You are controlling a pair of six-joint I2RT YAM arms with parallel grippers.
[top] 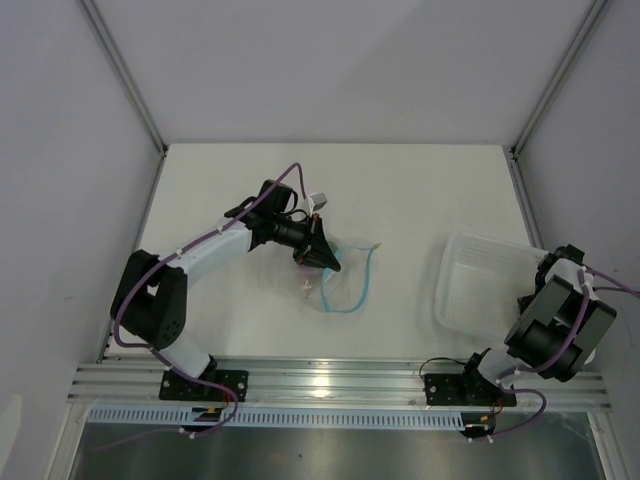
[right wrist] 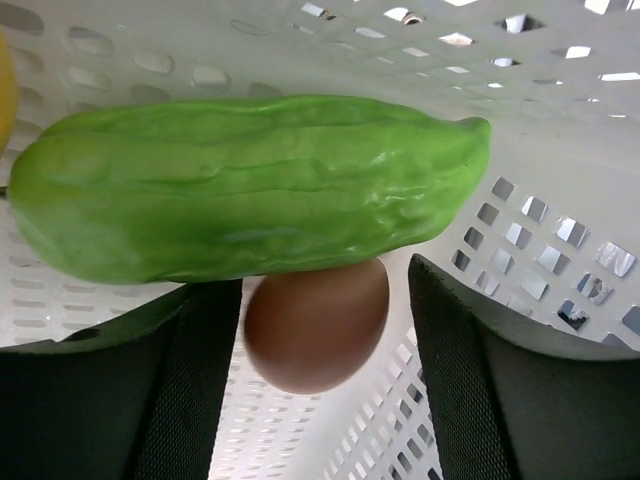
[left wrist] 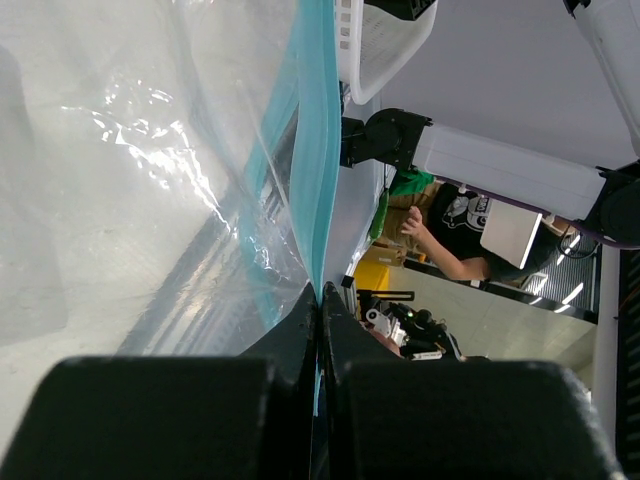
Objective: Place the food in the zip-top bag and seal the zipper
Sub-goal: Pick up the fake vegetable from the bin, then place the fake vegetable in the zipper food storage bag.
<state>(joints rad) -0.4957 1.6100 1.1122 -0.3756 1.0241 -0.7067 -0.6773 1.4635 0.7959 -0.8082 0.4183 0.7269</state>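
Observation:
The clear zip-top bag (top: 345, 282) lies at mid table, its light-blue zipper (top: 366, 282) curved along the mouth. My left gripper (top: 328, 260) is shut on the zipper strip (left wrist: 315, 150); in the left wrist view the strip runs straight out from between the closed jaws, with the clear bag (left wrist: 150, 180) hanging left of it. My right gripper (right wrist: 315, 290) is open inside the white basket (right wrist: 540, 230). A brownish-pink egg-shaped food piece (right wrist: 315, 325) sits between its fingers, under a long bumpy light-green piece (right wrist: 250, 185). A yellow piece (right wrist: 5, 90) shows at the left edge.
The white perforated basket (top: 485, 290) stands at the right of the table, with the right arm (top: 560, 320) bent over its near right corner. A small pale pink bit (top: 307, 287) lies by the bag. Grey walls close in the table on three sides.

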